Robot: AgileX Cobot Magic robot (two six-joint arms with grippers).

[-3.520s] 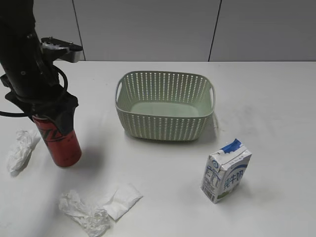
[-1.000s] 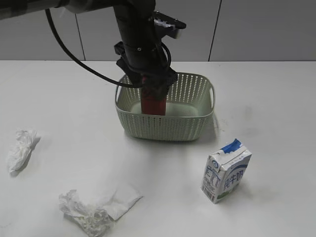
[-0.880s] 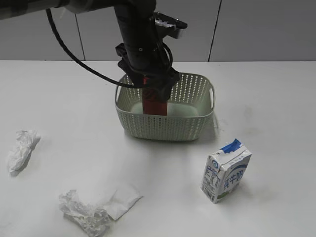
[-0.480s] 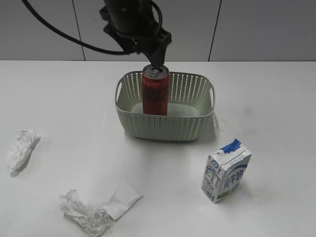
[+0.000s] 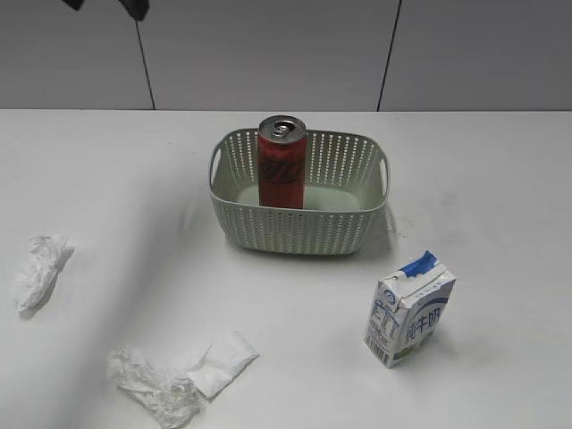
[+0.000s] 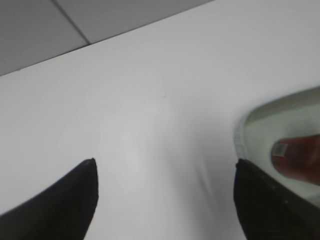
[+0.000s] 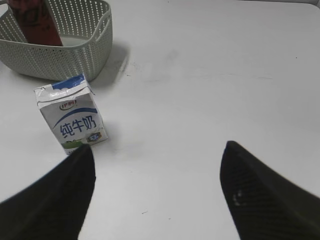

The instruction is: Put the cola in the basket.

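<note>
White table [image 5: 500,197], matte, a few faint scuffs. Basket [image 5: 299,228] near centre. Milk carton [image 5: 408,308] at its 5 o'clock. Crumpled tissues, probably paper: one at 8 o'clock [image 5: 40,271], another at 7 o'clock [image 5: 174,375].

The cola [image 5: 282,172] was red with black lettering and a silver top, the basket [image 5: 299,228] pale green with perforated walls, the milk carton [image 5: 408,310] white and blue, the crumpled tissues [image 5: 170,382] white — all on a white table [image 5: 500,197].
</note>
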